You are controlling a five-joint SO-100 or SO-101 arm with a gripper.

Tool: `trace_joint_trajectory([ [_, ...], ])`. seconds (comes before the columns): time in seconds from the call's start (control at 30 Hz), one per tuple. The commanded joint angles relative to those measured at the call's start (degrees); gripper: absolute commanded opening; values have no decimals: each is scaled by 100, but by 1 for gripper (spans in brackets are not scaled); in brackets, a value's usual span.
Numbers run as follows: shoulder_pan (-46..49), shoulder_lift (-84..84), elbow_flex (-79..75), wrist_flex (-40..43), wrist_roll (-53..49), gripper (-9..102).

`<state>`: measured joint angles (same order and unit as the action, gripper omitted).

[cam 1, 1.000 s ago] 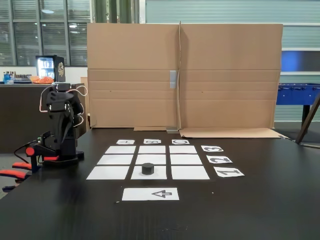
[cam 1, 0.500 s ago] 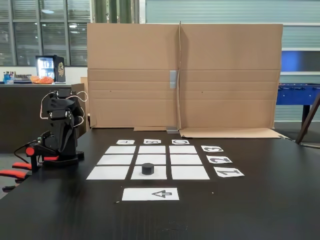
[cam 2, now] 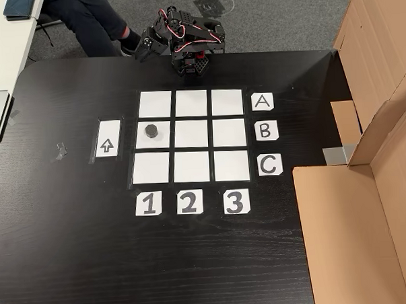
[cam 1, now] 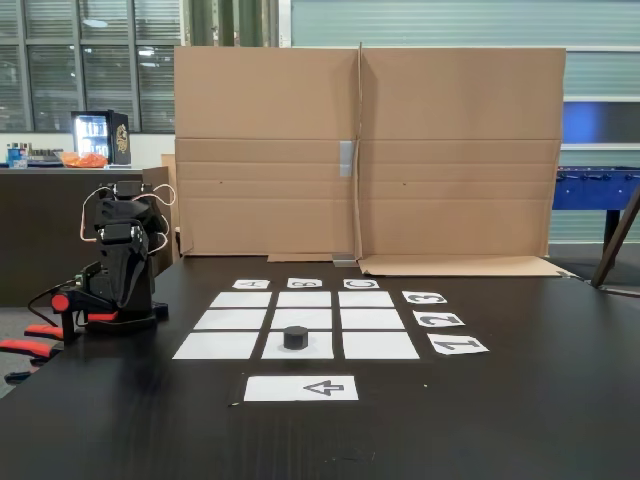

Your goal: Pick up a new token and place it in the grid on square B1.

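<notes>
The black token (cam 1: 295, 337) (cam 2: 151, 131) rests on square B1 (cam 1: 318, 350) (cam 2: 166, 142), the middle cell of the grid's (cam 1: 305, 319) (cam 2: 192, 133) row nearest the arrow strip. Nothing is touching it. My arm is folded over its base beyond the A side of the grid, well away from the token. The gripper (cam 1: 122, 275) (cam 2: 159, 41) is tucked into the folded arm, and its fingers can be made out in the overhead view. The other eight cells are bare.
A white strip with a printed arrow (cam 1: 301, 388) (cam 2: 106, 142) lies outside column 1. Label cards A, B, C and 1, 2, 3 edge the grid. A tall cardboard wall (cam 1: 365, 150) (cam 2: 366, 185) stands beyond column 3. A person's legs (cam 2: 89, 19) are near the arm's base.
The arm's upper links have folded a little lower and closer over the base. The token has stayed on its cell.
</notes>
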<state>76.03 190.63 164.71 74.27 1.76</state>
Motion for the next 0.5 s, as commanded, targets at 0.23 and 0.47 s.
trace_joint_trajectory([
  [0.23, 35, -18, -9, -70, -35, 4],
  [0.47, 35, -18, 0, -70, -35, 4],
])
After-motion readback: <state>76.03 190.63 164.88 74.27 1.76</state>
